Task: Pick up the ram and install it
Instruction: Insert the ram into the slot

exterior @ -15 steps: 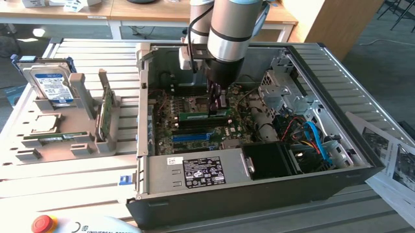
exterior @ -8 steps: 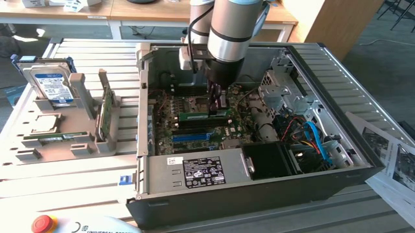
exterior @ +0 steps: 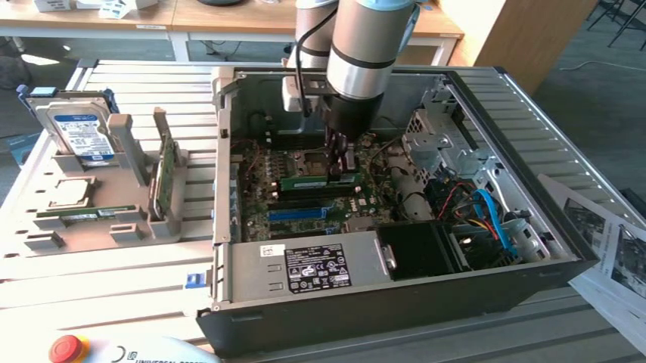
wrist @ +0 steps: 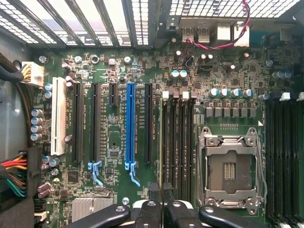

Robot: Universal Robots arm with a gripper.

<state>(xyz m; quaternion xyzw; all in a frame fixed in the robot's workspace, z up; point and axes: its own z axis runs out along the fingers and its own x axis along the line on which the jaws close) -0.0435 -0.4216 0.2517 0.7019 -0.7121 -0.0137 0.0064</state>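
The ram (exterior: 308, 182) is a narrow green stick standing on edge inside the open computer case (exterior: 565, 249), in line with the black memory slots (wrist: 178, 142) of the motherboard (wrist: 114, 142). My gripper (exterior: 343, 175) reaches straight down into the case and is shut on the ram near its middle. In the wrist view the ram (wrist: 160, 142) appears as a thin edge running away from my gripper (wrist: 160, 190), beside the memory slots. I cannot tell whether it is seated in a slot or just above one.
A blue expansion slot (wrist: 130, 128) and the empty CPU socket (wrist: 230, 166) flank the memory slots. The power supply (exterior: 313, 268) fills the case front and cables (exterior: 485, 212) lie on the exterior view's right. A grey tray (exterior: 141, 223) outside holds a hard drive (exterior: 81, 132), a second ram stick (exterior: 91, 212) and an upright green card (exterior: 162, 178).
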